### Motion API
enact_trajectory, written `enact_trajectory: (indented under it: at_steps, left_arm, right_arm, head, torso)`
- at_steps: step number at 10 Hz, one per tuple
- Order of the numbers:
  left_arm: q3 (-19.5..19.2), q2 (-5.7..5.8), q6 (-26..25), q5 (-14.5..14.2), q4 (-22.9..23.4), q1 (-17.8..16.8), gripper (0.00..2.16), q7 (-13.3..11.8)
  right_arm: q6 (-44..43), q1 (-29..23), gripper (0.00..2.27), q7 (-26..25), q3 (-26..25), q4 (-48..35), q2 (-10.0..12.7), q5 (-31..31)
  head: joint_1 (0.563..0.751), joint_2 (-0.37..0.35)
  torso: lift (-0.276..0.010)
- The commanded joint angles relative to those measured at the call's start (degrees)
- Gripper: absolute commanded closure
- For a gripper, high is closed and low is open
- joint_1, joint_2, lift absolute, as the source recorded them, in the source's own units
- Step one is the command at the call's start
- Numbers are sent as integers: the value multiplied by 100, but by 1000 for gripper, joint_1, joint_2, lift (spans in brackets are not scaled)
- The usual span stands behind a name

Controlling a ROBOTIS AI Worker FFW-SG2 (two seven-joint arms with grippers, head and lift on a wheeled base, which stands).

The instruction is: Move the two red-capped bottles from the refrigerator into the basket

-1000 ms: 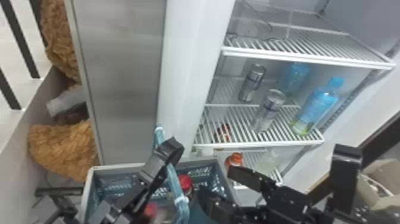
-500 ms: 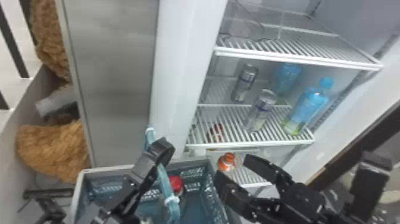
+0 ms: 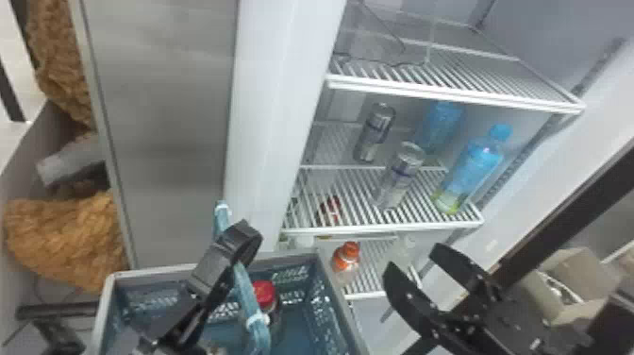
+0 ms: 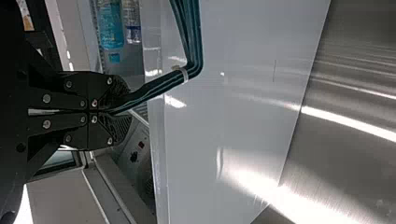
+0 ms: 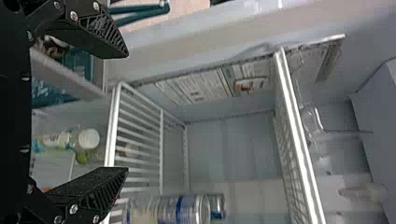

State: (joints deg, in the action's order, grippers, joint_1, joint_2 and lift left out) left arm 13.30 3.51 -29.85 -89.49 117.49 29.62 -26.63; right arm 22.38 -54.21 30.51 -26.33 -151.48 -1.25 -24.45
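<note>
Room lies between the red-capped bottle (image 3: 265,293) and the right wall (image 3: 328,302) of the basket; the handle (image 3: 247,295) crosses its opening. The middle shelf (image 3: 391,229) roofs the lower shelf (image 3: 375,271).

Labels and signs: none legible.
Print too small to read: one printed sheet (image 5: 201,88) inside the refrigerator (image 3: 283,118); one label (image 5: 53,140) on a white-capped bottle (image 5: 88,139); markings on a blue-banded silver can (image 3: 398,177).
</note>
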Motion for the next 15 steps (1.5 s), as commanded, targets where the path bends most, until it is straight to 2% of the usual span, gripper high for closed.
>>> enact_trajectory:
  at_steps: [1, 2, 3, 6, 9, 15]
  left_arm:
    - [-16, -9, 19, -9, 0, 5, 1204, 0]
    - [-27, -9, 33, -9, 0, 19, 1204, 0]
    - [-27, -9, 47, -9, 0, 19, 1204, 0]
    - [-16, -9, 61, -20, 0, 19, 1204, 0]
    - [-61, -9, 103, -32, 0, 33, 1204, 0]
    - [-119, -44, 145, -32, 0, 33, 1204, 0]
  right_arm:
    - [-692, -260, 171, 25, -86, 235, 63, -92]
    - [-1170, -415, 171, 104, -86, 432, 72, -241]
    - [-1296, -542, 171, 130, -86, 544, 81, -309]
    - [-2281, -668, 171, 139, -97, 1065, 130, -458]
    - [-2914, -823, 173, 271, -177, 1473, 125, -652]
    - [-2928, -767, 173, 280, -189, 1571, 63, -629]
  head:
    - [695, -350]
    - [695, -350]
    - [695, -350]
    - [695, -350]
    - [695, -350]
    - [695, -350]
  torso:
    - [0]
    - [0]
    - [0]
    - [0]
    - [0]
    - [0]
